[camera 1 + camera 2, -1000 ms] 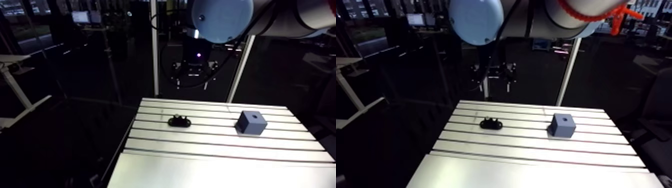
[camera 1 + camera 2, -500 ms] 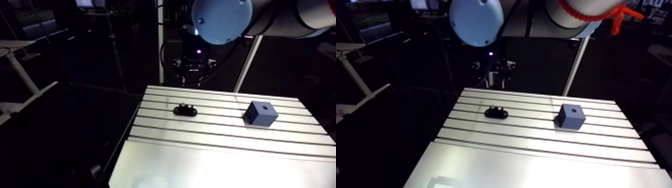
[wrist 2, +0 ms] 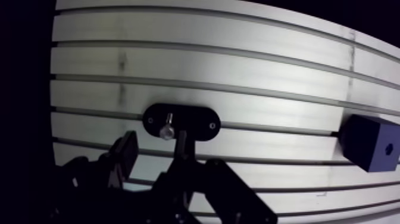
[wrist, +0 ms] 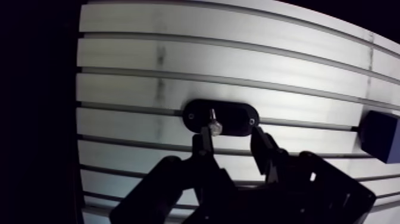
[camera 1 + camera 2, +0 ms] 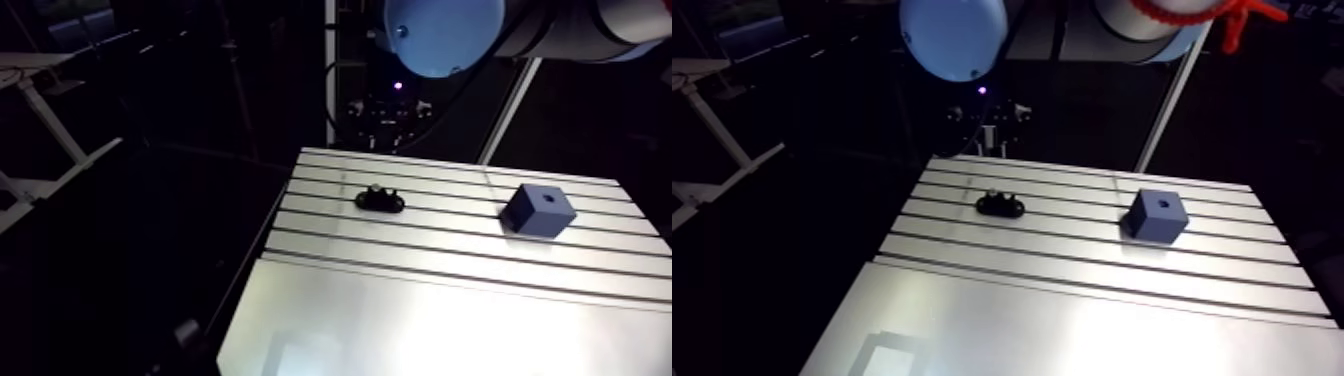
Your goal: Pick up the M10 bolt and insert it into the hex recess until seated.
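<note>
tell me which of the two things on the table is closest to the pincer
The black oval holder with the bolt in it: it lies just ahead of the open pincer, while the blue cube sits well off to one side.

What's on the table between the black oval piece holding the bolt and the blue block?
Nothing. The arm view shows only bare slotted table between the black oval piece and the blue block.
</note>
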{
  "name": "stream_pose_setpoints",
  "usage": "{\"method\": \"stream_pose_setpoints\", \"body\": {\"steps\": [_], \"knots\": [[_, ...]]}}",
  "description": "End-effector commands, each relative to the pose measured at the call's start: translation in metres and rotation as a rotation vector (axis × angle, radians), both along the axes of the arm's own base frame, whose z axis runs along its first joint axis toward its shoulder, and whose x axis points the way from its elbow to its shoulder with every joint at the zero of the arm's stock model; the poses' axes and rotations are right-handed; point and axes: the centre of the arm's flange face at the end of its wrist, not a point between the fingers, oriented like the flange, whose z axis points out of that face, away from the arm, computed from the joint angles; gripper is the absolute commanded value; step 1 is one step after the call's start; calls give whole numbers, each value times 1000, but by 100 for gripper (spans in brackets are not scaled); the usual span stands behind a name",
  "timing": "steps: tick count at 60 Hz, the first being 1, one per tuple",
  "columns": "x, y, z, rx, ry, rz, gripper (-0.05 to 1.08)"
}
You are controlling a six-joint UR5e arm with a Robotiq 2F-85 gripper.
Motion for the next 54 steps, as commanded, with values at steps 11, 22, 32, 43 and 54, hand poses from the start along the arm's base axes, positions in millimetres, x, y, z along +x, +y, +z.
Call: {"method": "stream_pose_setpoints", "body": {"steps": [11, 22, 32, 43, 54], "knots": [[-9, -2, -18, -5, -25, -11, 52], [-9, -2, -26, -6, -39, -11, 52], [-8, -3, -30, -6, -47, -9, 52], [-6, -8, -39, -3, -62, 0, 52], [-7, -7, -46, 5, -73, -2, 52]]}}
